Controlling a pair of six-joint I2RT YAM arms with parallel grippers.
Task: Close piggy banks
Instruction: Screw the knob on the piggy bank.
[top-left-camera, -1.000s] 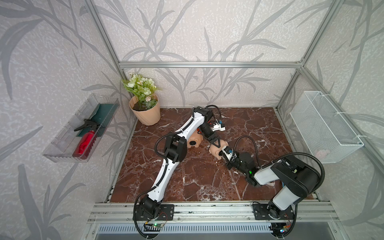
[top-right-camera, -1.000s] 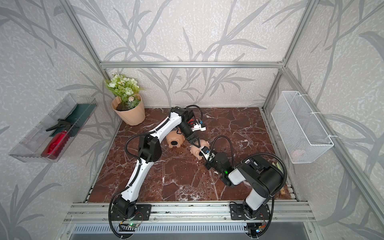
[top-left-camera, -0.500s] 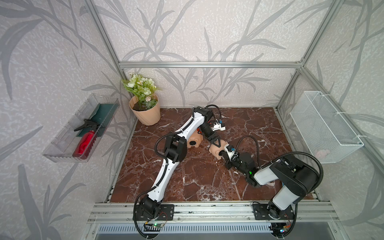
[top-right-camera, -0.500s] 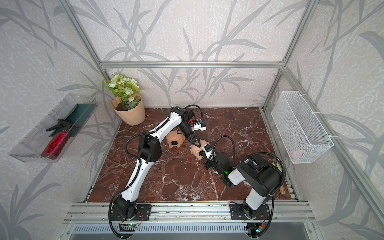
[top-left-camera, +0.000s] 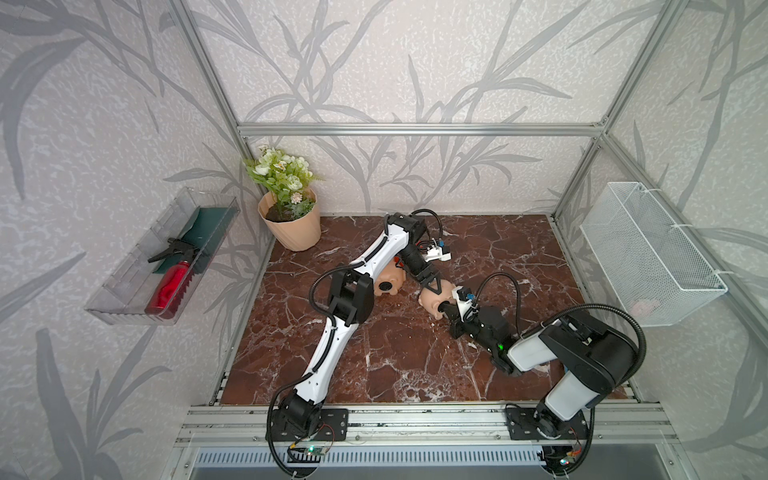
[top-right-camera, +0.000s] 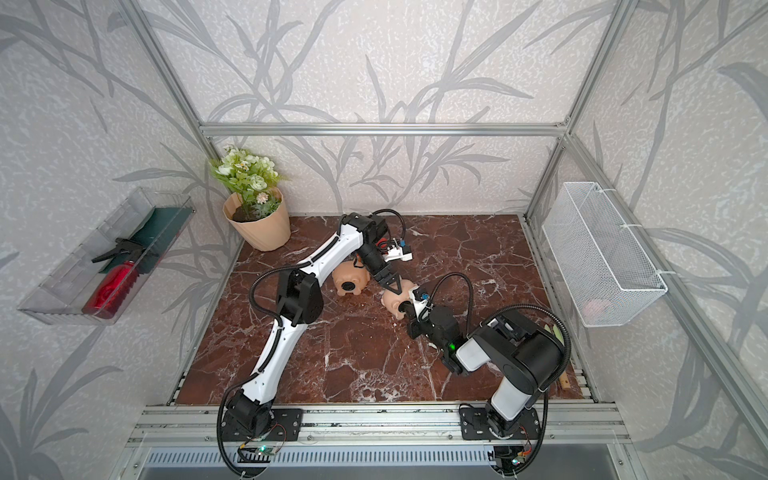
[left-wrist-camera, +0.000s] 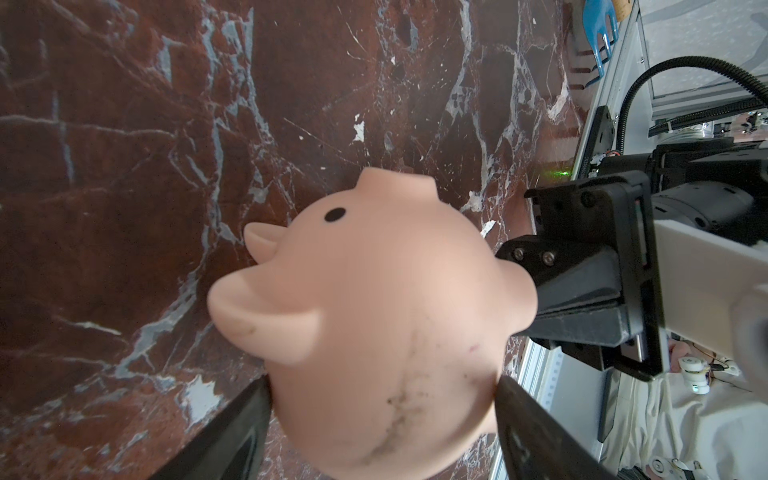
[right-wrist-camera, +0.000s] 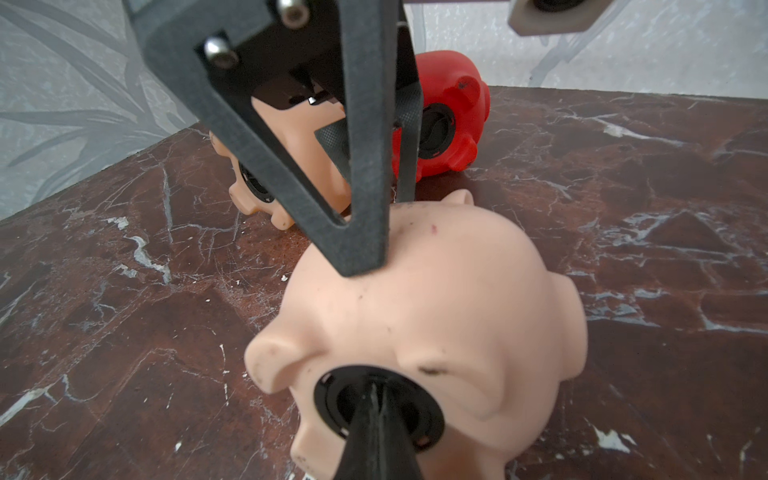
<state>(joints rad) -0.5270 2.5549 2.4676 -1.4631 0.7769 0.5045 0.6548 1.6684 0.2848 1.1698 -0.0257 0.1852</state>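
Unchanged since a second ago, left pincer (top-left-camera: 433, 289) is clamping the rounded peach-tan piggy bank (top-left-camera: 428, 301) lying mid-way on the red-brown marble counter (top-left-camera: 374, 357) in both top views. Left wrist: fingers (left-wrist-camera: 245, 432) are pressing its flanks. Right wrist: the fully closed right pincer (right-wrist-camera: 376, 409) is pushing into its round black belly plug (right-wrist-camera: 328, 395).

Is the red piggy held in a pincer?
No, the red piggy lies by itself on the marble table, and the left pincer grips a peach piggy instead.
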